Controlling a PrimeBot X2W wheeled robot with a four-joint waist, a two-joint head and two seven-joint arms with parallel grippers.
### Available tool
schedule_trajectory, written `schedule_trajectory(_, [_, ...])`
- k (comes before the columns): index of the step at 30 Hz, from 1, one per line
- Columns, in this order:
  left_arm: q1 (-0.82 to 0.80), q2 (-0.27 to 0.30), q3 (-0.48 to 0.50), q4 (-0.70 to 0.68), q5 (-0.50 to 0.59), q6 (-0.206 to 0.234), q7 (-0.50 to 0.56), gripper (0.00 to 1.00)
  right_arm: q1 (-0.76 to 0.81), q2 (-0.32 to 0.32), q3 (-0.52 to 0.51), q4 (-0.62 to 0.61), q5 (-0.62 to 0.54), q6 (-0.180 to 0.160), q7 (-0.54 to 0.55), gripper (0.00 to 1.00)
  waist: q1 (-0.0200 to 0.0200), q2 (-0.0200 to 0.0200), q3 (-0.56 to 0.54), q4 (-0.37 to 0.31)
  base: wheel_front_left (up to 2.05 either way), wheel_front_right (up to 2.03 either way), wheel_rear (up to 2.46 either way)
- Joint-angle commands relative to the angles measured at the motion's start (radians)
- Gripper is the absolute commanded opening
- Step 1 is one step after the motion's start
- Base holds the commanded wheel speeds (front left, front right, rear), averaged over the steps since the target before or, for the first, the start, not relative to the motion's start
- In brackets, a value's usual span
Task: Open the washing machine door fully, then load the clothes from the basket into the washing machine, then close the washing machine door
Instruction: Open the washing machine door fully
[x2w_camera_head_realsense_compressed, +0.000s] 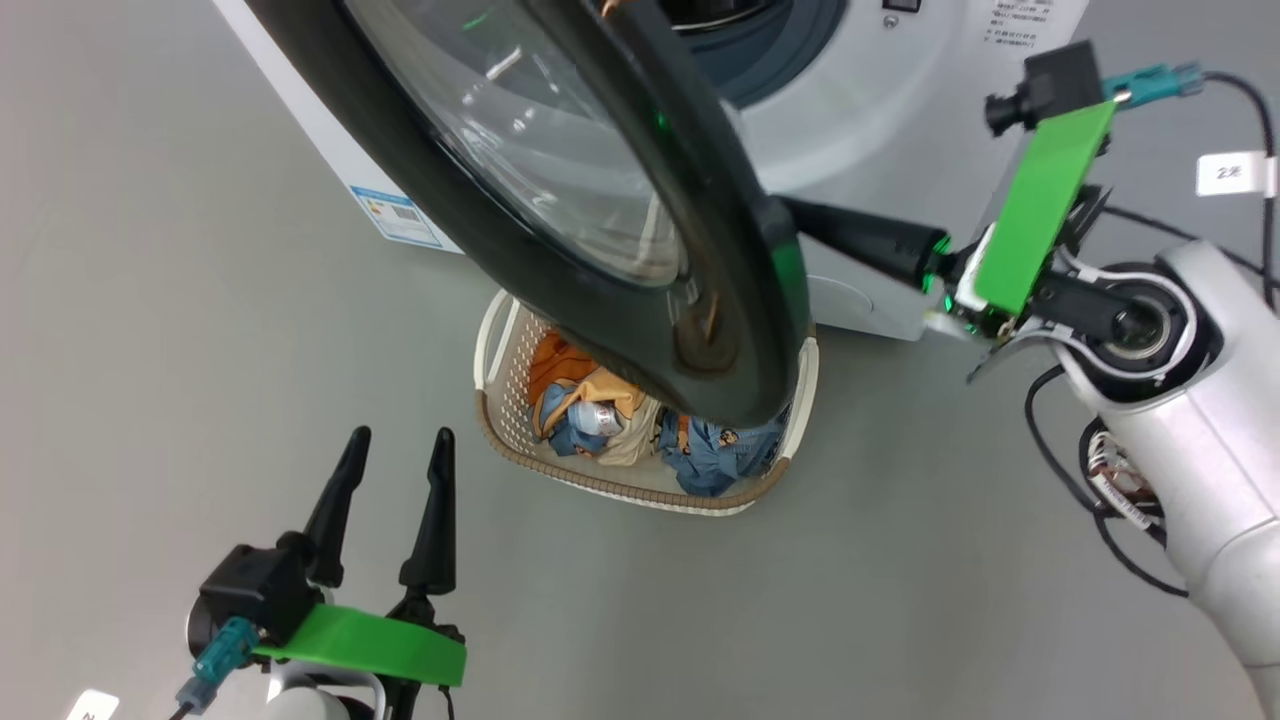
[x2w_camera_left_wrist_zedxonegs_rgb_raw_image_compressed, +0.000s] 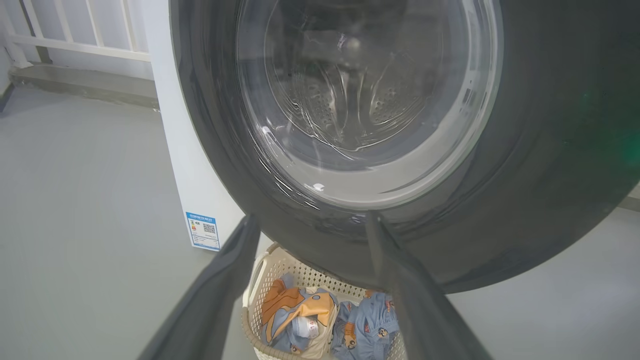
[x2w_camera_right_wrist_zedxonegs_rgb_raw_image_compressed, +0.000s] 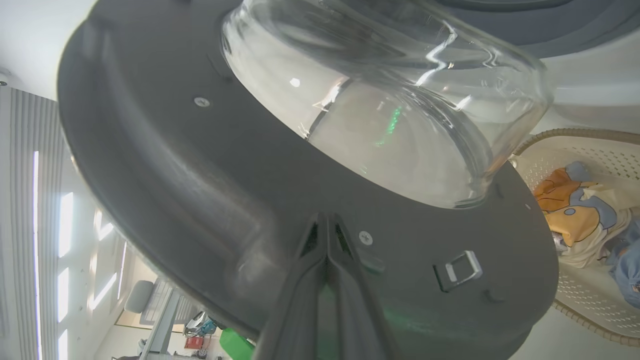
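Observation:
The washing machine (x2w_camera_head_realsense_compressed: 880, 130) stands at the top, white, with its grey seal showing. The washing machine door (x2w_camera_head_realsense_compressed: 640, 180), black-rimmed with bulging glass, is swung out over the basket (x2w_camera_head_realsense_compressed: 500, 400). The basket sits on the floor holding the clothes (x2w_camera_head_realsense_compressed: 700, 455), blue, orange and cream. My right gripper (x2w_camera_head_realsense_compressed: 795, 212) is shut, reaching from the right, its tips behind the door's edge. In the right wrist view the right gripper (x2w_camera_right_wrist_zedxonegs_rgb_raw_image_compressed: 327, 218) meets the door's inner face (x2w_camera_right_wrist_zedxonegs_rgb_raw_image_compressed: 200, 175) below the glass. My left gripper (x2w_camera_head_realsense_compressed: 400, 440) is open and holds nothing, left of the basket. In the left wrist view the left gripper (x2w_camera_left_wrist_zedxonegs_rgb_raw_image_compressed: 310, 222) faces the door's outer rim (x2w_camera_left_wrist_zedxonegs_rgb_raw_image_compressed: 525, 175), with the basket (x2w_camera_left_wrist_zedxonegs_rgb_raw_image_compressed: 280, 265) below.
Grey floor surrounds the machine and basket. A blue label (x2w_camera_head_realsense_compressed: 400, 215) marks the machine's lower corner. The door's latch hook (x2w_camera_right_wrist_zedxonegs_rgb_raw_image_compressed: 462, 267) sits near my right fingers. A white railing (x2w_camera_left_wrist_zedxonegs_rgb_raw_image_compressed: 75, 45) runs behind the machine. Cables (x2w_camera_head_realsense_compressed: 1060, 460) hang by my right forearm.

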Motion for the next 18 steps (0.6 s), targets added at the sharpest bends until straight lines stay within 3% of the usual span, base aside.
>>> schedule_trajectory(1, [0.008, 0.021, 0.036, -0.029, 0.011, 0.001, -0.006, 1.0, 0.032, 0.027, 0.016, -0.034, 0.0, 0.006, 0.013, 0.0, 0.0001, 0.0, -0.012, 0.007, 0.0, 0.0, 0.0])
schedule_trajectory(18, [0.035, 0.017, 0.038, -0.029, 0.009, 0.001, -0.006, 1.0, 0.097, 0.106, 0.036, -0.064, -0.005, 0.006, 0.059, 0.0, 0.0001, 0.0, -0.05, 0.062, 0.0, 0.0, 0.0])
